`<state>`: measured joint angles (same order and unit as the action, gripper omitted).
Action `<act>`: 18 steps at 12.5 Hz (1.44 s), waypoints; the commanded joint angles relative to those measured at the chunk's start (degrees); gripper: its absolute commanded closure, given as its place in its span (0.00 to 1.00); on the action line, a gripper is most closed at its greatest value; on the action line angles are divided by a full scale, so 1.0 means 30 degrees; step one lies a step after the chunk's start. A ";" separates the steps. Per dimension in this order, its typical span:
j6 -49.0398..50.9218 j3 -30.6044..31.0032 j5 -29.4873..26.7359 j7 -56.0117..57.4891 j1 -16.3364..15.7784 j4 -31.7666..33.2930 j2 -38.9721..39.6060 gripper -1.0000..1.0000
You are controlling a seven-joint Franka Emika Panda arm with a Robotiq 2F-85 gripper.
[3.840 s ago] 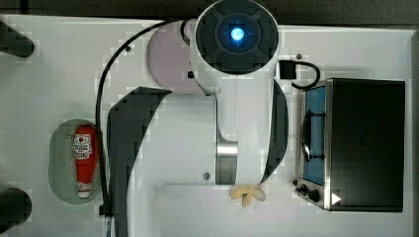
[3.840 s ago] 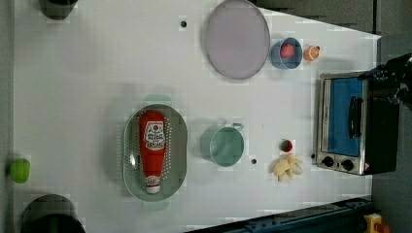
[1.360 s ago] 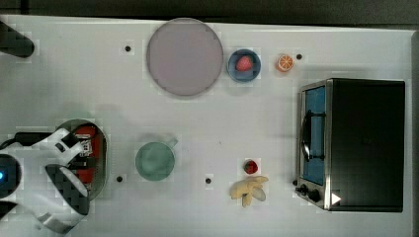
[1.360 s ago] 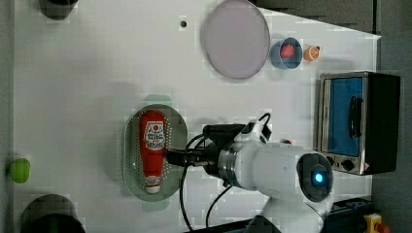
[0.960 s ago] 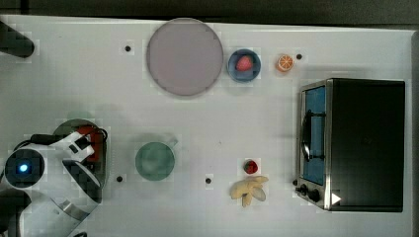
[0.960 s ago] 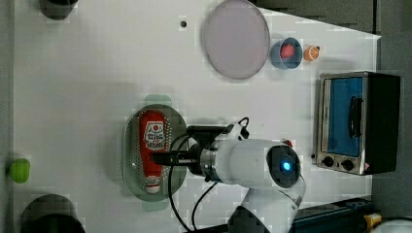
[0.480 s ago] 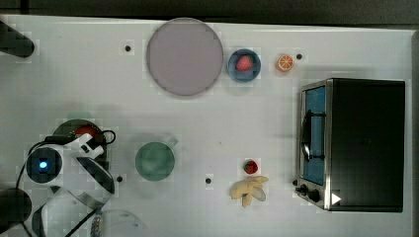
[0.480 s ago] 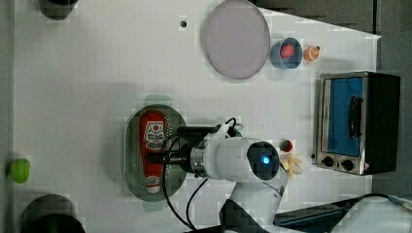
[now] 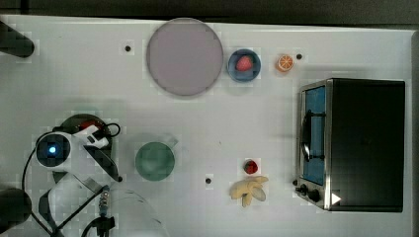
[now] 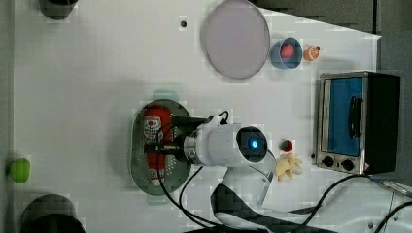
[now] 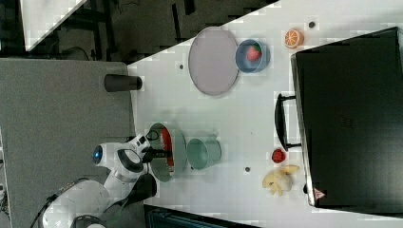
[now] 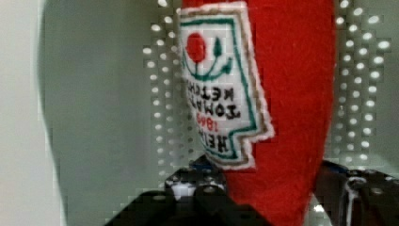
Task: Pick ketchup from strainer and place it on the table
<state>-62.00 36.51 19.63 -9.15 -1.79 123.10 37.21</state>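
The arm has swung down over the strainer (image 10: 145, 174), its gripper (image 10: 158, 145) straddling the ketchup (image 10: 154, 127) still lying inside, jaws closed on it; lift and placement on the table (image 10: 87, 73) remain.

The ketchup (image 12: 287, 108) is bright red with a white label (image 12: 221, 89) edged in tan and green, printed with a red tomato and dark letters. The strainer (image 12: 117, 108) is pale green, dotted with rows of light holes. The table (image 9: 222, 128) is white; the plate (image 9: 184, 56) is greyish-lilac.
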 commanded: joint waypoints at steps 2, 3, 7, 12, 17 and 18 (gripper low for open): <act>0.0915 0.0368 -0.0077 -0.0566 -0.0581 -0.0451 -0.1691 0.44; 0.1753 0.0581 -0.0177 -0.0565 -0.0472 -0.0415 -0.2426 0.44; 0.4117 0.1397 -0.2932 -0.0492 0.0282 -0.0560 -0.6367 0.44; 0.8479 0.0891 -0.4730 0.1989 0.1936 -0.1857 -1.0141 0.44; 1.2695 -0.1673 -0.5004 0.7375 0.3608 -0.3775 -1.1168 0.44; 1.2785 -0.2390 -0.5003 0.8199 0.3873 -0.3890 -1.1264 0.44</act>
<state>-24.91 31.64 4.96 8.10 4.64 111.57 3.40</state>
